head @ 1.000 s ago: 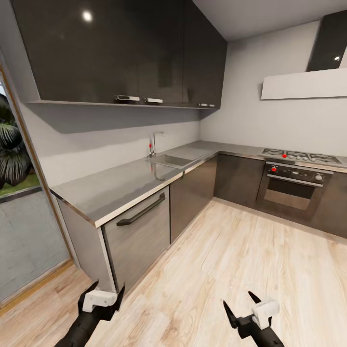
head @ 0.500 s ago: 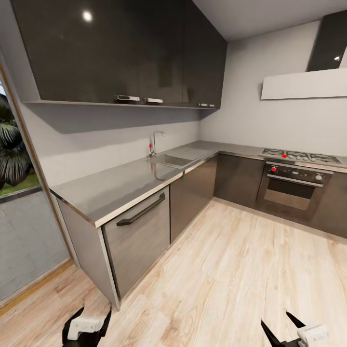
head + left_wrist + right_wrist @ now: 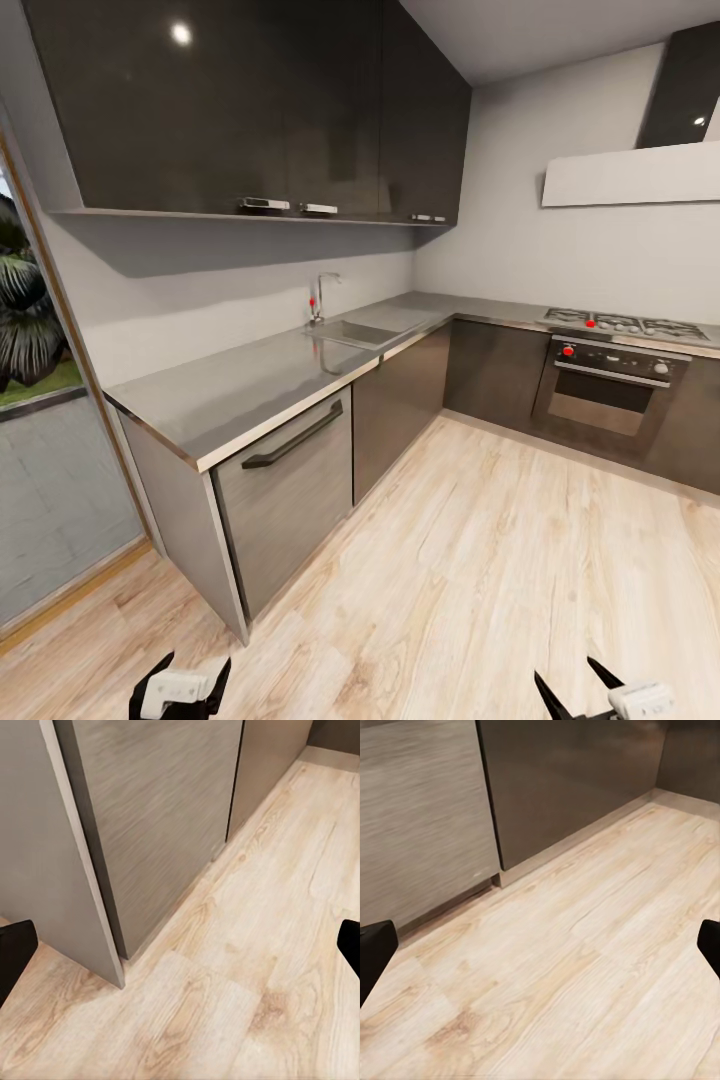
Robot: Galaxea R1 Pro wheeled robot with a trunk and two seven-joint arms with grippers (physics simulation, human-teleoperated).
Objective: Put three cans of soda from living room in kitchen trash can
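Both tools are showing at the head view's lower edge: our left tool (image 3: pixel 182 672) and right tool (image 3: pixel 578 678), each with its fingers spread apart and gripping nothing. We are facing the kitchen (image 3: pixel 400 330): black wall cabinets (image 3: pixel 250 100), wood floor (image 3: pixel 480 570), steel bench (image 3: pixel 250 385), oven (image 3: pixel 612 392), then sink (image 3: pixel 352 333) and faucet (image 3: pixel 322 296).

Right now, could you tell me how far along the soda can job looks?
Nothing looks done. The robot faces the kitchen counter and oven. The left hand and right hand are open and empty above the wood floor, so fetching and binning the cans remains.
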